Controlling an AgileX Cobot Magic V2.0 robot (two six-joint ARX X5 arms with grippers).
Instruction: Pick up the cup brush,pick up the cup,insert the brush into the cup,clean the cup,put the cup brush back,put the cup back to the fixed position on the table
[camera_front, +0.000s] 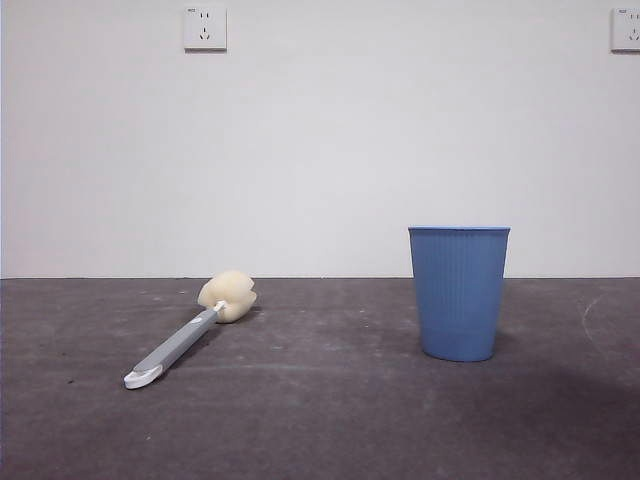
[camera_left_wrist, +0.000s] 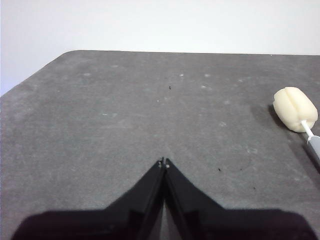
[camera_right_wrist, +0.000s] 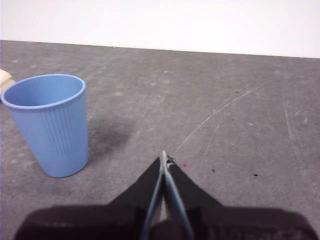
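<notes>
Worktop (camera_front: 320, 420), dark grey, matte and scuffed, is meeting a plain white wall (camera_front: 320, 150) carrying one power socket (camera_front: 205, 28) up at the left and another (camera_front: 626, 29) cut off by the right edge. The cup brush (camera_front: 190, 330) is lying flat on the left, white tip nearest the front camera, cream sponge head toward the wall. Well apart to the right, the cup (camera_front: 459, 293) is standing upright, mouth open. The left pincer (camera_left_wrist: 163, 162) is hovering with its jaws pressed together and nothing between them; its wrist view is cutting off most of the brush handle. The right pincer (camera_right_wrist: 165, 157) is likewise closed and gripping nothing, beside the cup.
</notes>
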